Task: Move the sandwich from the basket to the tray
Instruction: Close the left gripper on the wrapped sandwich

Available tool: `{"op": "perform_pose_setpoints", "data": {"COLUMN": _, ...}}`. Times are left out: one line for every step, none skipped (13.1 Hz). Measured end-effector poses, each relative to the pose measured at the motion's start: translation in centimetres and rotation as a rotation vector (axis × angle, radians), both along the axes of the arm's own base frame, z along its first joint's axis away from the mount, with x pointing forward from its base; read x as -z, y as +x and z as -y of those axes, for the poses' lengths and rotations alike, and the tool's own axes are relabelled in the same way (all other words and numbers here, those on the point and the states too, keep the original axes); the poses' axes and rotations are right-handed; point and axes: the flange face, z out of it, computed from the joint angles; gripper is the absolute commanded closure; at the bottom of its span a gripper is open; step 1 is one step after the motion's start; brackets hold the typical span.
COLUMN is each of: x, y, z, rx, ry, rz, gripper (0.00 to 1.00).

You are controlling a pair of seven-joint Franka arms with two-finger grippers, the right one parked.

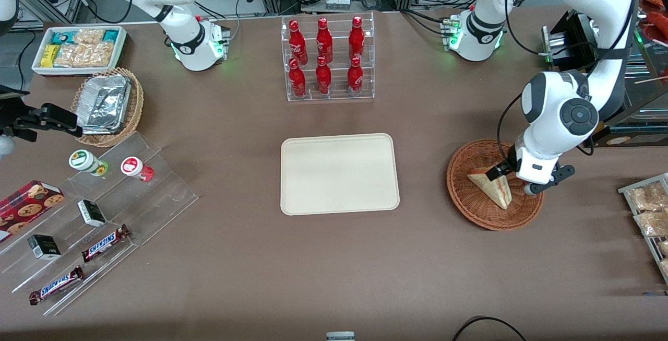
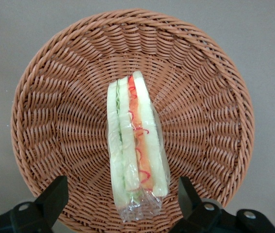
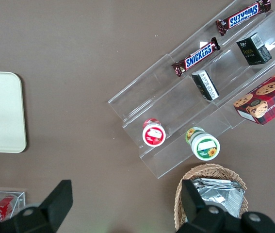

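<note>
The sandwich [image 1: 493, 188] [image 2: 135, 145], a plastic-wrapped wedge with red and green filling, lies in the reddish-brown woven basket [image 1: 462, 195] [image 2: 55, 97] toward the working arm's end of the table. My gripper [image 1: 509, 174] [image 2: 122, 196] hangs low over the basket, open, with a black finger [image 2: 55, 194] on each side of the sandwich's wrapped end, not touching it. The cream tray [image 1: 339, 174] [image 3: 1, 111] lies flat mid-table beside the basket, with nothing on it.
A clear rack of red bottles [image 1: 327, 59] stands farther from the front camera than the tray. Toward the parked arm's end are a foil-filled tan basket [image 1: 107, 106], a white snack bin [image 1: 78, 48] and clear steps [image 1: 104, 215] holding snacks. A wire rack of packets [image 1: 647, 210] sits near the basket.
</note>
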Motion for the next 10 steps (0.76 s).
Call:
{"op": "perform_pose_setpoints", "data": {"x": 0.3, "y": 0.0, "z": 0.0, "rx": 0.000, "ry": 0.000, "rz": -0.001, "gripper": 0.00}}
{"op": "perform_pose_setpoints", "data": {"x": 0.5, "y": 0.0, "z": 0.1, "rx": 0.002, "ry": 0.000, "rz": -0.002, "gripper": 0.00}}
{"op": "perform_pose_setpoints", "data": {"x": 0.8, "y": 0.0, "z": 0.3, "rx": 0.005, "ry": 0.000, "rz": -0.003, "gripper": 0.00}}
{"op": "perform_pose_setpoints", "data": {"x": 1.2, "y": 0.0, "z": 0.6, "rx": 0.009, "ry": -0.001, "rz": 0.001, "gripper": 0.00}}
{"op": "perform_pose_setpoints", "data": {"x": 1.6, "y": 0.1, "z": 0.8, "rx": 0.012, "ry": -0.002, "rz": 0.006, "gripper": 0.00}}
{"op": "perform_pose_setpoints", "data": {"x": 2.1, "y": 0.1, "z": 0.8, "rx": 0.012, "ry": -0.002, "rz": 0.004, "gripper": 0.00}}
{"op": "perform_pose_setpoints", "data": {"x": 2.5, "y": 0.1, "z": 0.8, "rx": 0.012, "ry": -0.002, "rz": -0.001, "gripper": 0.00}}
{"op": "perform_pose_setpoints", "data": {"x": 2.8, "y": 0.0, "z": 0.8, "rx": 0.012, "ry": -0.001, "rz": -0.004, "gripper": 0.06}}
{"op": "perform_pose_setpoints", "data": {"x": 3.0, "y": 0.0, "z": 0.8, "rx": 0.012, "ry": -0.001, "rz": -0.006, "gripper": 0.19}}
{"op": "perform_pose_setpoints", "data": {"x": 3.2, "y": 0.0, "z": 0.8, "rx": 0.012, "ry": -0.001, "rz": -0.008, "gripper": 0.42}}
